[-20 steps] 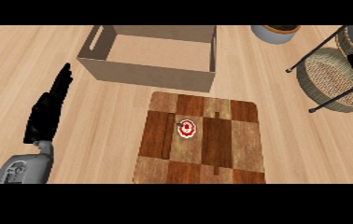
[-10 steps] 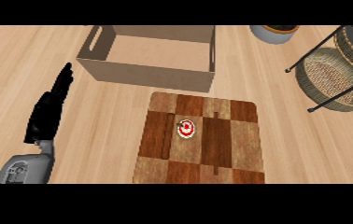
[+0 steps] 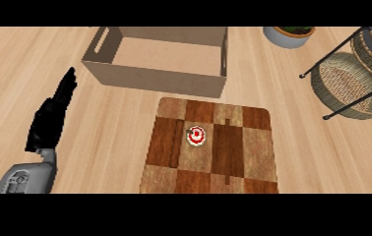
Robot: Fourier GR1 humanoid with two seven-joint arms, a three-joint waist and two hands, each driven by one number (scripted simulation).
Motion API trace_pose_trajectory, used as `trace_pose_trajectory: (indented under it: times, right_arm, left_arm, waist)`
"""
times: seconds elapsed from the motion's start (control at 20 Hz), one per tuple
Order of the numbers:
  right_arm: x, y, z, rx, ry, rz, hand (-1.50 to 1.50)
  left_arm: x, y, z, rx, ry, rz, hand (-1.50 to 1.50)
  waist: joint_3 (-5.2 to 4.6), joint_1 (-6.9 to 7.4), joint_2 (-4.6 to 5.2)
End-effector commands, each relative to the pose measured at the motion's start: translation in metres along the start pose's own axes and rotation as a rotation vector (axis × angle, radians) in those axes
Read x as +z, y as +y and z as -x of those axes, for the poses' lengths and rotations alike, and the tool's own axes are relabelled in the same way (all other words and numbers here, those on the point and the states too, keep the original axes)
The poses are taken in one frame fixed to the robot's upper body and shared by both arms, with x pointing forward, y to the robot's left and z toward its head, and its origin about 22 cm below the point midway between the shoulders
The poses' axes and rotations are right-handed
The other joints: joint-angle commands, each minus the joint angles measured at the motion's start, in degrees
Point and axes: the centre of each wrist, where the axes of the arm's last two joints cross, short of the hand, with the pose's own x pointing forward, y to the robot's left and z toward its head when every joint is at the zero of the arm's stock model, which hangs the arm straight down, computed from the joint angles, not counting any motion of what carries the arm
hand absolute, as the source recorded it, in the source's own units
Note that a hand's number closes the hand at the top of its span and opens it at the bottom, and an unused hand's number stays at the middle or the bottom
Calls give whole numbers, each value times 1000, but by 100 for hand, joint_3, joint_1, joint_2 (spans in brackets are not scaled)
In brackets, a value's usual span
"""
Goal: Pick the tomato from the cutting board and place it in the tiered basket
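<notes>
Your left robot hand (image 3: 51,118) rests released, fingers straight, near the table's (image 3: 109,132) left edge. The round red tomato (image 3: 196,135) sits mid cutting board (image 3: 210,146), a checkered wood slab. The wicker tiered basket (image 3: 347,82) stands at the right edge.

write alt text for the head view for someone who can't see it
A tomato sits near the middle of a wooden cutting board on a light wood counter, untouched. The left hand rests open at the left; an open box lies behind the board, and the tiered basket stands at the right edge.

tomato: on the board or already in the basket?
On the board. The tomato sits near the middle of the cutting board, untouched; the tiered basket stands apart at the right edge, and the left hand is open, off to the side.
</notes>
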Motion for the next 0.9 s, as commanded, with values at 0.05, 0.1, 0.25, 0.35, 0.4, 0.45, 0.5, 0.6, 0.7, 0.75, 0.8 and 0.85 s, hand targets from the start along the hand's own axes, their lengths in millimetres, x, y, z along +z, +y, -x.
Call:
trace_pose_trajectory:
  times: [0.05,0.1,0.25,0.35,0.4,0.45,0.5,0.6,0.7,0.75,0.8,0.85]
  right_arm:
    - [11,32,27,-174,151,-161,-150]
    - [4,37,24,-159,140,-163,-150]
    - [7,20,38,-213,114,-148,-150]
    - [10,60,30,-280,111,-108,-150]
    - [7,31,38,-318,100,-86,-150]
    - [16,53,42,-359,116,-53,-150]
    - [11,45,44,-377,115,-13,-150]
    - [16,25,53,-406,94,33,-150]
    - [-3,-15,42,-444,100,88,-150]
    - [11,-11,59,-479,101,116,-150]
    - [-4,-21,42,-461,120,134,-150]
    - [4,-26,54,-461,131,158,-150]
  left_arm:
    - [-1,15,3,-6,-3,-9,0]
    - [-5,-1,4,11,-7,7,0]
    - [-3,4,0,-4,3,-10,0]
    - [-14,-15,-9,-3,-9,-7,0]
    - [-4,6,-1,8,4,6,0]
    - [-4,5,7,-3,-2,-14,0]
    - [2,-9,3,-17,-9,0,0]
    - [-7,7,18,-10,0,-14,0]
    - [-6,9,-9,-8,-5,8,0]
    - [2,12,-2,13,3,-2,0]
    - [-8,7,-9,-18,-6,-26,0]
    - [6,-3,6,-6,-10,-8,0]
  waist:
    - [79,-6,60]
    - [81,40,91]
    - [81,-9,54]
    - [81,-69,50]
    - [81,-25,44]
    - [81,-53,46]
    - [85,3,60]
    - [78,-82,48]
    - [82,3,43]
    - [85,19,50]
    - [80,-24,43]
    - [81,-1,52]
